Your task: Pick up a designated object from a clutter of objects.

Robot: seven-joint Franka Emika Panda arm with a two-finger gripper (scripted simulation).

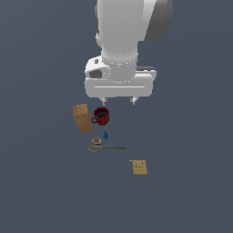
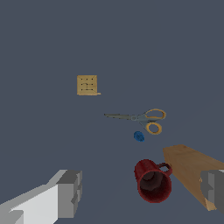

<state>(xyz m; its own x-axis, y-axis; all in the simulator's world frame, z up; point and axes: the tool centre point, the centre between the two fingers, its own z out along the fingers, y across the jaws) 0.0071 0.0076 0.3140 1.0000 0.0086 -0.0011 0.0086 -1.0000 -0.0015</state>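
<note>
Wrist view: jaws wide apart, nothing held, blue piece lying beyond the mug

No brand, label or writing can be read on anything in either view. The gripper (image 1: 119,100) hangs above the surface with its two fingers (image 2: 70,192) spread wide and nothing between them. In the exterior view the tiny blue knob-like piece (image 1: 105,135) sits below the gripper and a little toward that view's left, apart from the fingertips, with the red mug (image 1: 101,116) between the two. The wrist view shows the same piece (image 2: 139,136) as a small rounded blob, just beside the ring handles of the yellow-handled scissors (image 2: 141,118) and near the mug (image 2: 152,180).

The mug is glossy, with a dark hollow and a loop handle turned toward the brown box (image 1: 82,117), a plain oblong block of wood-like colour standing just beside it. The scissors lie flat, grey blades shut. Farthest from the gripper lies the tan dotted square (image 1: 139,167), flat and thin, marked with a grid of dark dots
</note>
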